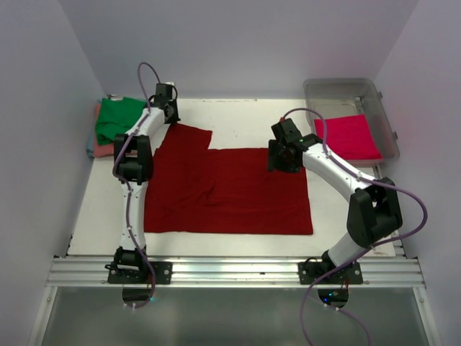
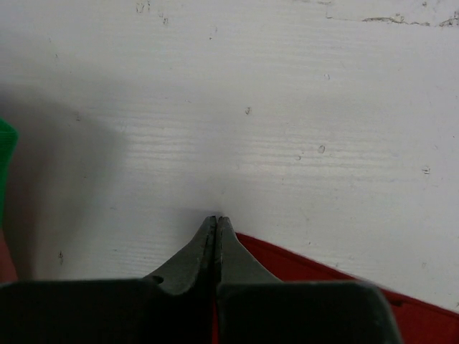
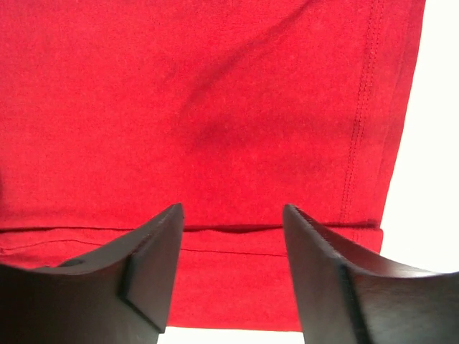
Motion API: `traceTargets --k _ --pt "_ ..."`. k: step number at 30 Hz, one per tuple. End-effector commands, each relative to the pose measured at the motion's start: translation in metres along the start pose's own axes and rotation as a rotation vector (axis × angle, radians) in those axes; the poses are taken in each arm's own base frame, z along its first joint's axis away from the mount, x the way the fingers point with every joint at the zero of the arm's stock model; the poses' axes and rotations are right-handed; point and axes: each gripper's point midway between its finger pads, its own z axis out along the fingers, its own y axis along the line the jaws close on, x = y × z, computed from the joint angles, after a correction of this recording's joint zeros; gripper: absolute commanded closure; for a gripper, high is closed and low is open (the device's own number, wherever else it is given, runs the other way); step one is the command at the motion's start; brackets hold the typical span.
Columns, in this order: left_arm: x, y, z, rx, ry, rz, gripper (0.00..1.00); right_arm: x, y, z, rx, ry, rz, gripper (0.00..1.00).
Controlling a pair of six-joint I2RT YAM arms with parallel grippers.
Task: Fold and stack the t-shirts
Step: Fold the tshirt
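The clear tub [image 1: 338,101], right of the open right gripper [image 3: 233,209] over the dark red t-shirt [image 1: 230,191], holds a pinkish-red t-shirt [image 1: 348,137]; the left gripper [image 2: 216,221] is closed.

No text, label, brand, number or sign can be read in any view (the dark red t-shirt [image 1: 230,191] shows only plain cloth and stitched hems, and the marks on the white table [image 2: 287,107] are mere specks and scratches, not writing).
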Motion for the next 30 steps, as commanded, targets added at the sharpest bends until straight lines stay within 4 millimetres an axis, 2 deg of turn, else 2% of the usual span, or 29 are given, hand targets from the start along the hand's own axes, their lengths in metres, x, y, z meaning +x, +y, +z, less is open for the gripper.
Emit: traceTargets --k 1,4,5,6,7,8,9,10,11,12,14,15,16,17,18,19,20,21,23,25,26,30 --pt "0.077 0.017 0.011 -0.059 0.22 0.018 1.0 -0.013 0.001 -0.01 -0.008 -0.049 0.017 0.42" --pt "0.067 0.017 0.004 -0.064 0.193 0.006 1.0 -0.018 -0.008 -0.014 0.047 -0.08 0.038 0.51" --pt "0.063 0.016 0.001 -0.061 0.184 0.0 1.0 -0.023 -0.018 -0.014 0.1 -0.106 0.044 0.52" --pt "0.048 0.013 -0.009 -0.05 0.149 -0.01 1.0 -0.026 -0.022 -0.015 0.125 -0.122 0.055 0.52" --pt "0.045 0.014 -0.014 -0.054 0.141 -0.013 1.0 -0.029 -0.027 -0.015 0.153 -0.133 0.065 0.51" --pt "0.038 0.013 -0.021 -0.056 0.124 -0.02 1.0 -0.035 -0.029 -0.017 0.172 -0.152 0.069 0.49" --pt "0.017 0.011 -0.038 -0.053 0.069 -0.034 1.0 -0.041 -0.038 -0.018 0.227 -0.182 0.073 0.45" --pt "0.017 0.012 -0.045 -0.056 0.066 -0.042 1.0 -0.045 -0.041 -0.018 0.249 -0.195 0.07 0.33" --pt "0.01 0.011 -0.054 -0.056 0.048 -0.049 1.0 -0.052 -0.042 -0.017 0.272 -0.205 0.066 0.28" --pt "-0.009 0.011 -0.075 -0.058 -0.005 -0.06 1.0 -0.058 -0.049 -0.017 0.321 -0.224 0.063 0.25" --pt "-0.007 0.011 -0.088 -0.065 -0.011 -0.063 1.0 -0.067 -0.05 -0.009 0.361 -0.218 0.053 0.2" --pt "-0.019 0.012 -0.104 -0.068 -0.049 -0.07 1.0 -0.07 -0.05 -0.005 0.364 -0.213 0.048 0.19" --pt "-0.011 0.015 -0.108 -0.077 -0.036 -0.071 1.0 -0.07 -0.052 0.002 0.375 -0.189 0.042 0.19" --pt "-0.01 0.016 -0.113 -0.087 -0.038 -0.073 1.0 -0.081 -0.049 0.003 0.372 -0.197 0.051 0.19" --pt "-0.017 0.021 -0.123 -0.108 -0.067 -0.076 1.0 -0.076 -0.049 0.021 0.393 -0.157 0.034 0.19" --pt "-0.007 0.026 -0.123 -0.126 -0.052 -0.069 1.0 -0.078 -0.051 0.028 0.389 -0.139 0.045 0.19" --pt "-0.006 0.031 -0.125 -0.147 -0.054 -0.067 1.0 -0.085 -0.049 0.031 0.381 -0.139 0.047 0.19" --pt "-0.003 0.039 -0.128 -0.184 -0.049 -0.072 1.0 -0.082 -0.051 0.047 0.388 -0.103 0.039 0.19" --pt "-0.002 0.045 -0.128 -0.187 -0.043 -0.089 1.0 -0.091 -0.046 0.058 0.363 -0.104 0.041 0.19" --pt "-0.001 0.05 -0.127 -0.196 -0.039 -0.1 1.0 -0.091 -0.048 0.074 0.365 -0.073 0.038 0.19" --pt "-0.002 0.05 -0.128 -0.199 -0.042 -0.099 1.0 -0.099 -0.044 0.075 0.352 -0.086 0.046 0.19" --pt "-0.001 0.06 -0.128 -0.243 -0.039 -0.107 1.0 -0.116 -0.053 0.089 0.363 -0.094 0.068 0.19"
